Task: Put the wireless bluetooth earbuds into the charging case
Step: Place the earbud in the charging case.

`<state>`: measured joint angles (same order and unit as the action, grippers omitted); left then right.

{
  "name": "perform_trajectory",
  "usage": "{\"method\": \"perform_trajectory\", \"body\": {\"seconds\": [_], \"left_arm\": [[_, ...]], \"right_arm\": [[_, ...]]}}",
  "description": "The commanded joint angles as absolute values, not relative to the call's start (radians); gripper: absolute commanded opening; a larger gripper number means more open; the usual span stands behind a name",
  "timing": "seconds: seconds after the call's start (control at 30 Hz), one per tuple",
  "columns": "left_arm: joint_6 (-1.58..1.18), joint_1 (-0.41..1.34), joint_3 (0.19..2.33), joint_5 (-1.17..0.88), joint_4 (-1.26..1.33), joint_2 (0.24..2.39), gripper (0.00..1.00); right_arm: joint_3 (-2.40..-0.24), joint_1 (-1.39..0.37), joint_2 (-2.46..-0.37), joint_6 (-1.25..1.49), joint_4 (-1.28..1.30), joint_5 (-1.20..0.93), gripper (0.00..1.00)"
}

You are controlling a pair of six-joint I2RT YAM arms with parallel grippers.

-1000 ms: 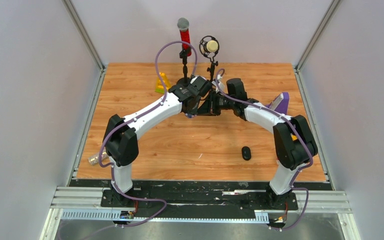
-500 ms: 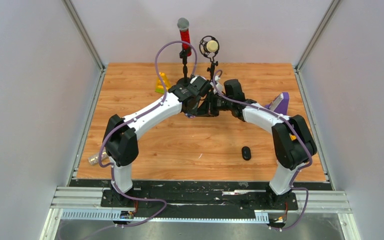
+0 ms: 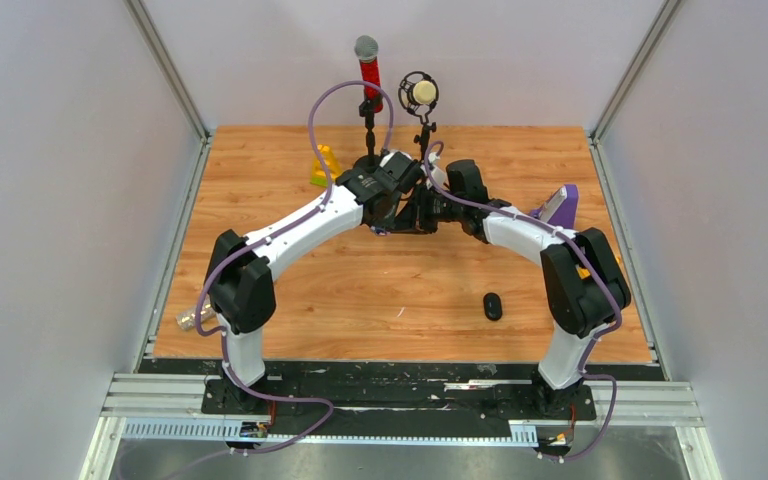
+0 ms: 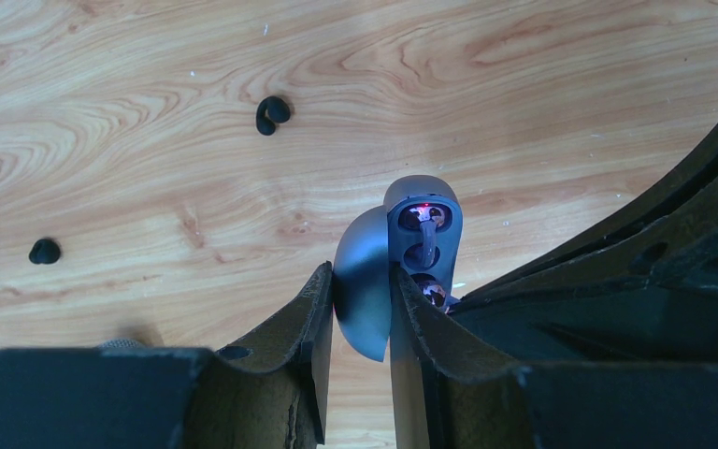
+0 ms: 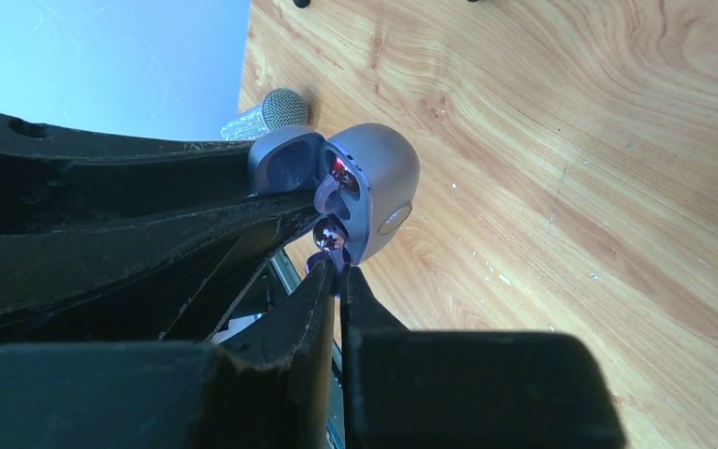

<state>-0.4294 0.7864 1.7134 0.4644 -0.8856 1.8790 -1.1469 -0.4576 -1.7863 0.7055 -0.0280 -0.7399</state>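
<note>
Left end effector (image 4: 360,285), right end effector (image 5: 338,271), clamped

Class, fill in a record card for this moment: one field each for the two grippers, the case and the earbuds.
left gripper: shut on the charging case, held above the table
right gripper: shut on a purple earbud at the case's lower slot
case: grey, open, other purple earbud in its upper slot
loose buds: black earbud and second black earbud lying apart on the table
</note>
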Motion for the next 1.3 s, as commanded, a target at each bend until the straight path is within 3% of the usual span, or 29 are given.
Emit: {"method": "perform_trajectory", "body": {"seconds": [0.0,1.27], "left_arm": [[-0.46,0.795,1.716,0.484,-0.85,1.808,0.0],[-0.462,0.821,1.702,0.531,-0.84,1.808,0.01]], "right_arm": [[-1.167,-0.463,-1.802,0.703,-0.065,-0.716,0.05],[-1.155,-0.463,-1.784,0.762,-0.082,-0.726,0.06]]}}
